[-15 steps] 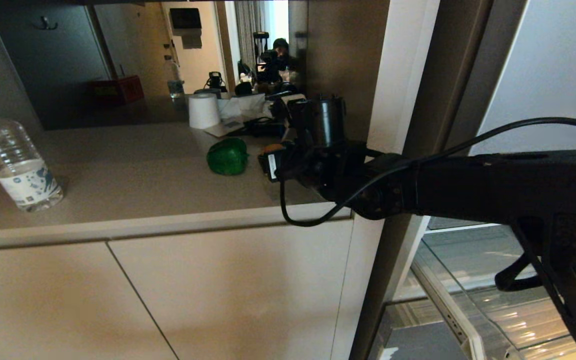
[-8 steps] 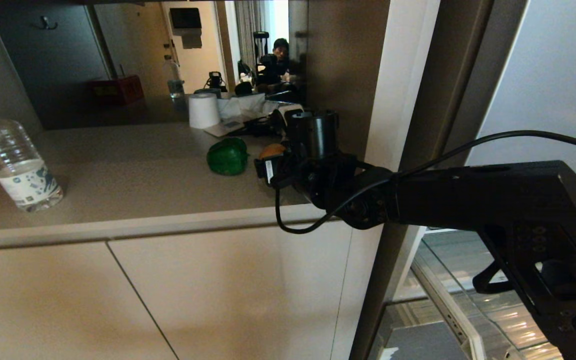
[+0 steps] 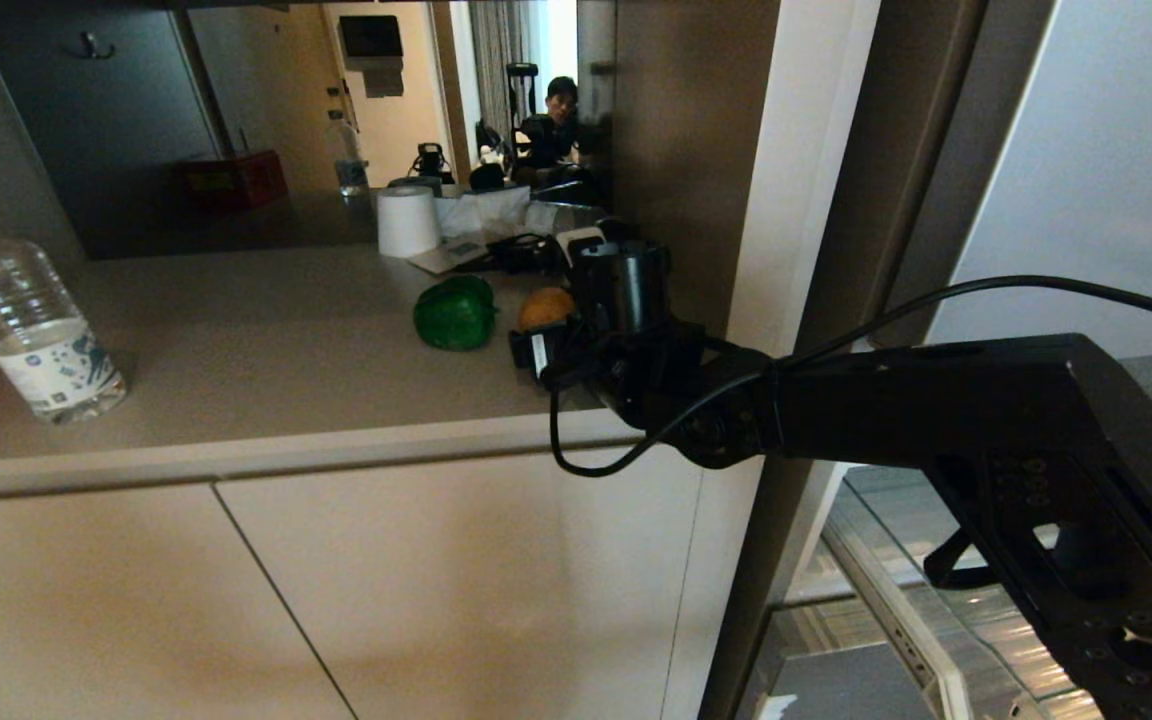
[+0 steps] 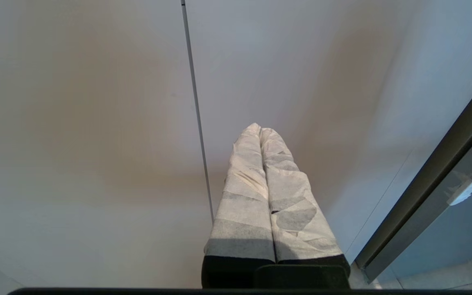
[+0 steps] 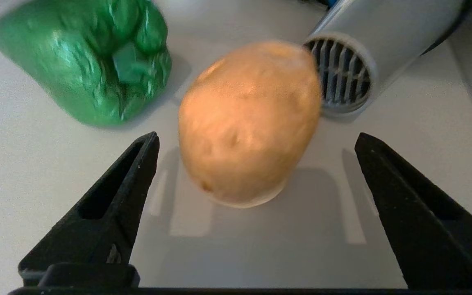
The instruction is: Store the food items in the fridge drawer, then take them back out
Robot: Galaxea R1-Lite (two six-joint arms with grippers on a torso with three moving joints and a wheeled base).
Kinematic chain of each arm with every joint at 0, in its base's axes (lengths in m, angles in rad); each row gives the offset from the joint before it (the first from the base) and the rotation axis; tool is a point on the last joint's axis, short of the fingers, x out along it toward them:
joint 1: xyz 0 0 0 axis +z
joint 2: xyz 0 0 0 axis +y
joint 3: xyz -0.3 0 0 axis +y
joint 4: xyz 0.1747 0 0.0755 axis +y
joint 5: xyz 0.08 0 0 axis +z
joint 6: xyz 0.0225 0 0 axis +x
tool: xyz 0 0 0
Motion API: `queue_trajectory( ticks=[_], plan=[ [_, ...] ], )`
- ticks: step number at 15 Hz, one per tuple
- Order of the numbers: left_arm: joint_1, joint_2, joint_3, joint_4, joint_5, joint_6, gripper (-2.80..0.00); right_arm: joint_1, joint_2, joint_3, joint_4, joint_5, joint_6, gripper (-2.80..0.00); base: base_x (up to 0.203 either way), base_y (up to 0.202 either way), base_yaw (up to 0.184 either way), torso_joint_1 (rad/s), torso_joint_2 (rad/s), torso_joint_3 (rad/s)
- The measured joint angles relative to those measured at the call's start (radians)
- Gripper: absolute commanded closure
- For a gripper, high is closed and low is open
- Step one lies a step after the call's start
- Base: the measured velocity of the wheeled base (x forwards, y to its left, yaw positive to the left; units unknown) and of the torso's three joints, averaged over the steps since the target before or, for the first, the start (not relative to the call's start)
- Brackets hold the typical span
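Op: Right gripper (image 5: pixel 256 196) spread wide, empty. Bun (image 5: pixel 249 123) sits on counter (image 3: pixel 236 360), beside green pepper (image 5: pixel 84 57), touching hair dryer (image 5: pixel 367 53).

Obs: Advice?

Op: I'd back off straight, avoid nudging it. Left gripper (image 4: pixel 262 135) pressed together, parked.

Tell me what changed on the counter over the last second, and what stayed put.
The right gripper opened and came down by the round tan-brown bun-like lump, which still sits free on the beige counter, clear of both black fingers. The glossy green bell pepper, clear water bottle and grey hair dryer stayed put.
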Motion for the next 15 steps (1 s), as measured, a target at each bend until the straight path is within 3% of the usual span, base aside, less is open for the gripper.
queue_trajectory(
  ticks=[2,3,15],
  plan=[
    [0.000,0.000,0.000,0.000,0.000,0.000,0.00,0.000,0.008,0.000,-0.001,0.000,0.001,-2.80,0.000,0.000,0.000,0.000,0.00,0.000],
    [0.000,0.000,0.000,0.000,0.000,0.000,0.00,-0.001,0.011,0.000,-0.002,0.000,0.001,0.00,0.000,0.000,0.000,0.000,0.00,0.000],
    [0.000,0.000,0.000,0.000,0.000,0.000,0.00,0.002,-0.037,0.014,0.008,-0.010,0.007,0.00,0.000,0.000,0.000,0.000,0.00,0.000]
  ],
)
